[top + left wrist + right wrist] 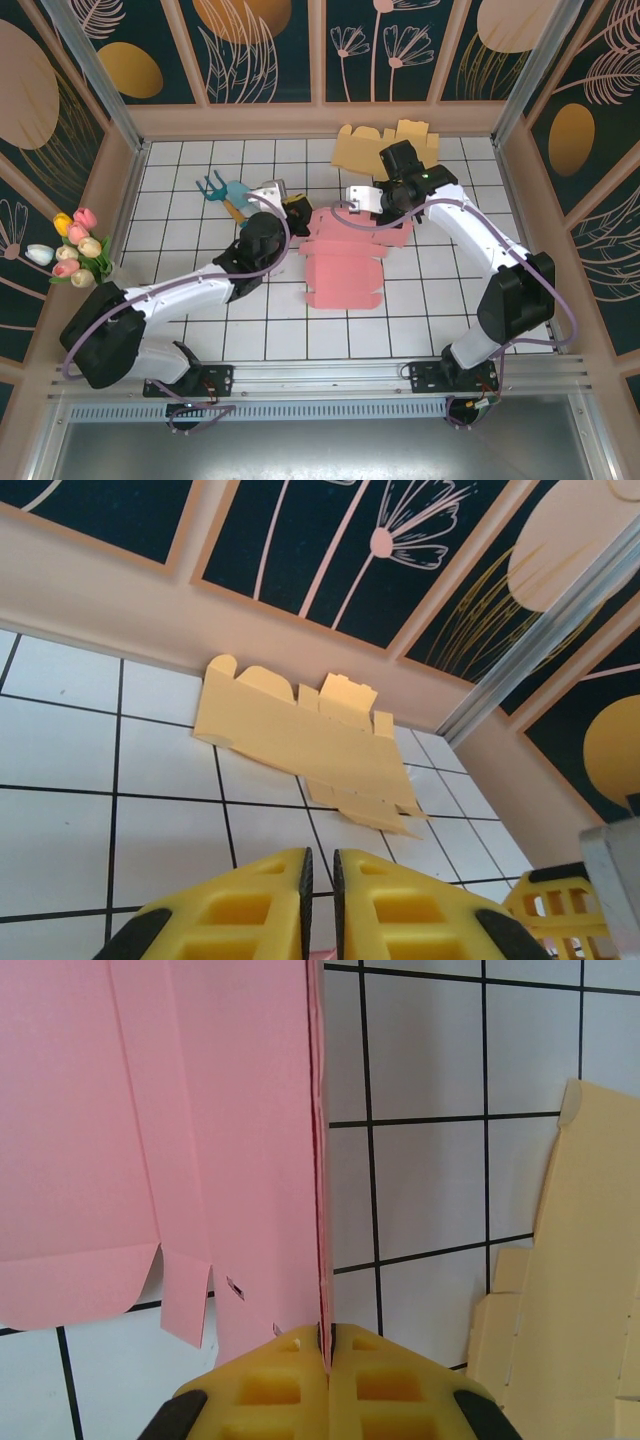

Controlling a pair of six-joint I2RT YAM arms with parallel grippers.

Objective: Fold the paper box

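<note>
My right gripper [327, 1345] is clamped on one edge of the pink paper box [200, 1110], and that edge stands up as a thin fold between my fingers. The rest of the box lies flat and unfolded in the middle of the tiled table [200, 300]. My left gripper [320, 880] sits at its far left corner with the jaws almost together. It pinches nothing. A flat yellow cardboard sheet [385, 148] lies by the far wall, and a teal object [225, 192] sits beside my left gripper.
</note>
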